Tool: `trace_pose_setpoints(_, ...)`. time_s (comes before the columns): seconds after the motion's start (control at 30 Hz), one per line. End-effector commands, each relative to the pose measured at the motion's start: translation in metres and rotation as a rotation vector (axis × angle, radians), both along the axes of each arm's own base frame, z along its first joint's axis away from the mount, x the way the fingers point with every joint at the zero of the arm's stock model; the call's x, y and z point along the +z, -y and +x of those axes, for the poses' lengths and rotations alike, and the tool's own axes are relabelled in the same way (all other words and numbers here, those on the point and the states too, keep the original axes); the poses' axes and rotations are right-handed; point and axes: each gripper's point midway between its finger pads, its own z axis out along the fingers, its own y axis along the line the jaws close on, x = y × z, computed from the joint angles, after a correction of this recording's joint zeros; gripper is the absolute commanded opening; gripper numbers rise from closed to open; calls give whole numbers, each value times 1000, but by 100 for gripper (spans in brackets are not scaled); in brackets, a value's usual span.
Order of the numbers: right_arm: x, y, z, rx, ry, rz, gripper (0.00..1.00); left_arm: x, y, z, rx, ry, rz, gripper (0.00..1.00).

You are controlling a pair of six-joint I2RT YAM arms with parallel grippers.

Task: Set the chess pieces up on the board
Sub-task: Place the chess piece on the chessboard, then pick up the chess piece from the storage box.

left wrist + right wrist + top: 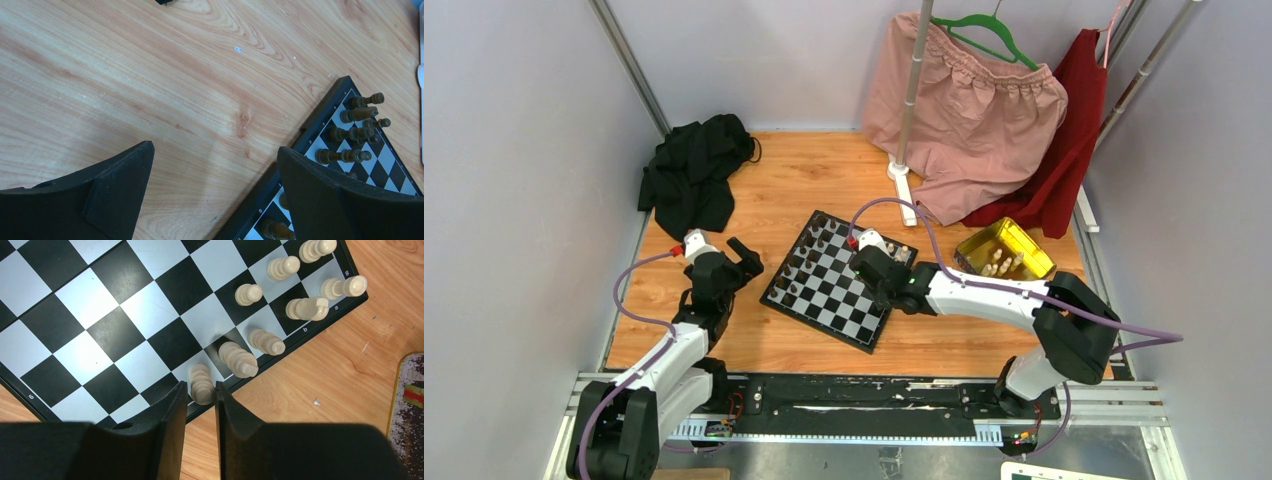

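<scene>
Right claw (pixel 201 388) flanks cream piece (pixel 202 380).

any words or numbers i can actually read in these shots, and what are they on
"6": pale print on the dark border of the board, right wrist view.
"b": same border, beside the cream pieces.
"a": same border, next along toward the corner.
One mark around the corner from "a": too blurred to read.
Left wrist view: tiny pale border marks, too small to read.
Top view: nothing legible.

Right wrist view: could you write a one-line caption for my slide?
Right gripper flanks a cream piece on the board's edge row, beside other cream pieces.
</scene>
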Motion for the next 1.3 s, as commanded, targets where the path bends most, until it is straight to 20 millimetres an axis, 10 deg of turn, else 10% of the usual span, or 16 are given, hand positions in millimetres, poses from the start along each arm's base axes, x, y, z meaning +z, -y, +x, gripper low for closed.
trace_pose_setpoints(0.0,7,-4,1,-4,15,13,34,4,-3,3,6,22,9,100)
trace_pose_setpoints(0.3,24,-7,-2,20,27,34,38,4,-3,3,10,23,10,100)
trace_pose_setpoints(0.53,75,5,-3,-13,128,76,38,4,-4,3,12,24,11,100)
trace_pose_setpoints(0.87,114,138,59,-484,305,89,37,4,-4,2,15,25,9,100)
trace_pose_setpoints(1.03,93,208,87,-724,268,99,37,4,-3,3,10,24,6,100)
trace_pose_setpoints(1.27,39,254,109,-904,131,87,36,4,-2,3,6,26,5,100)
